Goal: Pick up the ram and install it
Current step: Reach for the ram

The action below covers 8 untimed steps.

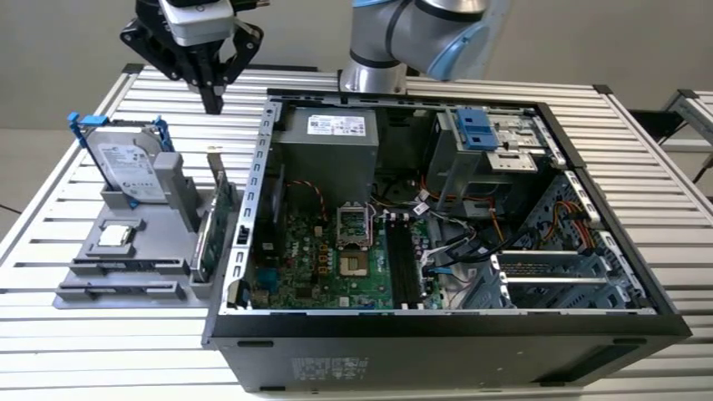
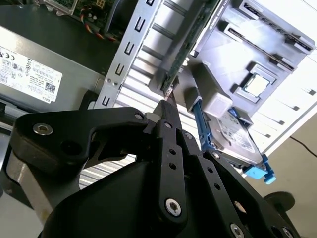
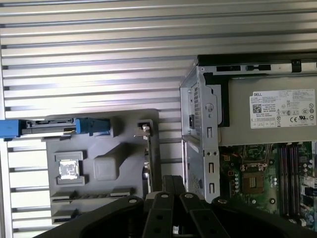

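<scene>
The gripper (image 1: 212, 104) hangs high over the table's (image 1: 112, 351) far edge, toward the exterior view's left. Its fingers are pressed together with nothing between them; both wrist views (image 2: 166, 106) (image 3: 172, 181) show the same clenched tip. It points down above the far end of the green card (image 1: 217, 217), well clear of everything below.

The ram (image 1: 132, 265) looks to be the thin dark strip set on edge in a long slot of the grey holder (image 1: 156, 251), along the holder's near edge; in the first wrist view (image 3: 91, 195) it runs across most of the holder's width. A second slot lies just beside it, and I cannot tell for sure which strip is which.

The holder sits by the table's edge at the exterior view's left, with the hard drive (image 1: 125, 163) upright at its far end. The card stands along the holder's side nearest the case (image 1: 446, 322), leaving only a narrow gap to the case wall. Bare slats lie open beyond the holder and in front of it.

Inside the open-topped case, the motherboard's (image 1: 312, 259) long black slots (image 1: 403, 263) run from its near edge toward the far one, with loose cables just beside them.
</scene>
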### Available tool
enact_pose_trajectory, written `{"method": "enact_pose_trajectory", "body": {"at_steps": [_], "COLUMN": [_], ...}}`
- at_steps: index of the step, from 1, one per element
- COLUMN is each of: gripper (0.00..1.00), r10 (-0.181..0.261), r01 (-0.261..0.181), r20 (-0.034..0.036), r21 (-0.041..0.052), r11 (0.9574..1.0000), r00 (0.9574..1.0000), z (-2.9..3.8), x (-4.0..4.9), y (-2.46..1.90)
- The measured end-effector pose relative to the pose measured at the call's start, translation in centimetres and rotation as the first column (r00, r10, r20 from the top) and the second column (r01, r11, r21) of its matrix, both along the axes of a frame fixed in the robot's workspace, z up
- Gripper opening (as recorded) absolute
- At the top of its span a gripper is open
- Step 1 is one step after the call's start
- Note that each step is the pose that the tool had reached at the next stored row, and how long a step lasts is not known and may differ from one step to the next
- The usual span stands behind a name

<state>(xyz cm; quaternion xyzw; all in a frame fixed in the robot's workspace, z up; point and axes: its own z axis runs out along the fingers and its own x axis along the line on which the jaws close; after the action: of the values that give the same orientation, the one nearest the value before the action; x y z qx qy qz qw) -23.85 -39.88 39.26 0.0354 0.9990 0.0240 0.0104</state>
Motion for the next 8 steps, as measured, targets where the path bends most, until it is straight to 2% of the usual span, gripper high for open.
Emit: {"method": "enact_pose_trajectory", "body": {"at_steps": [8], "gripper": [0.0], "r10": [0.0], "r01": [0.0], "r20": [0.0], "r21": [0.0], "r11": [1.0], "r00": [1.0], "z": [0.0], "x": [-0.88], "y": [0.0]}}
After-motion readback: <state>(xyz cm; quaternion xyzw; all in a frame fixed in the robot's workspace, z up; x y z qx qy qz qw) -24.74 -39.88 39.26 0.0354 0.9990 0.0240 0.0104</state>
